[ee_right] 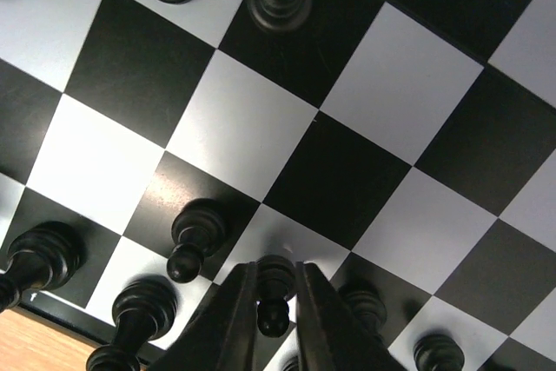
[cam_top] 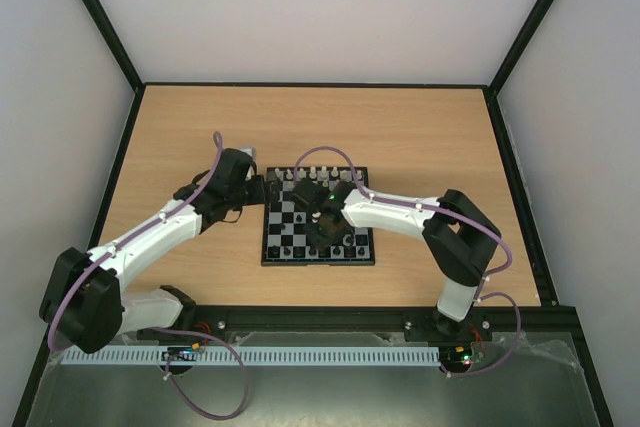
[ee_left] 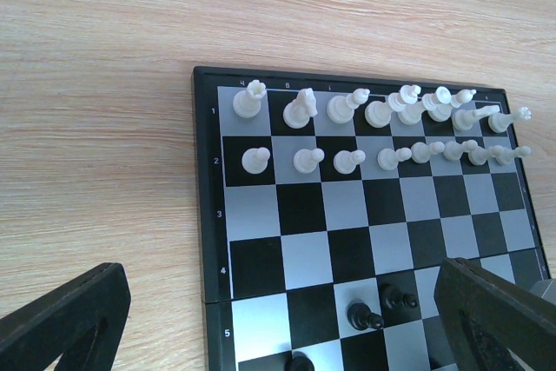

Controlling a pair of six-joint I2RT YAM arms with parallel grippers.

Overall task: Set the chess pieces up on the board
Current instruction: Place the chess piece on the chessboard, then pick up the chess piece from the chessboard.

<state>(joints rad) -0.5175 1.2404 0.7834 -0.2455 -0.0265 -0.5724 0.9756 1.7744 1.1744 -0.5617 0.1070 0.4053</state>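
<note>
While the right gripper (ee_right: 275, 277) is pinched almost closed on one small glossy black pawn (ee_right: 274, 308), the left gripper (ee_left: 278, 301) hangs with jaws spread wide and nothing between them.

Small square chessboard (cam_top: 274, 247), black and pale grey chequered squares with a thin black border. It lies flat near the middle of the light wood-grain bench (cam_top: 200, 127), well apart from every bench edge.

Cream-white pieces (ee_left: 347, 161): two upright rows along the chessboard side facing the bench's far edge, one piece to a square.

Glossy black pieces (ee_right: 195, 236): gathered on the side facing the bench's near edge, more loosely set. A few stand further in toward mid-board.

Held pawn: in among the crowded near rows. Another black pawn is just beside it, and more dark pieces stand close around both fingers, so room is tight. Cannot tell whether its base touches the square.

In the way:
- The right arm's white forearm (cam_top: 385, 212) reaches in from the bench's right side. It lies across the chessboard's right half and hides the squares under it from above.
- A lilac cable (cam_top: 330, 148) arches over the far white row.
- The left gripper sits at the chessboard's left border near the far corner, one finger over bare wood and the other over the squares.
</note>
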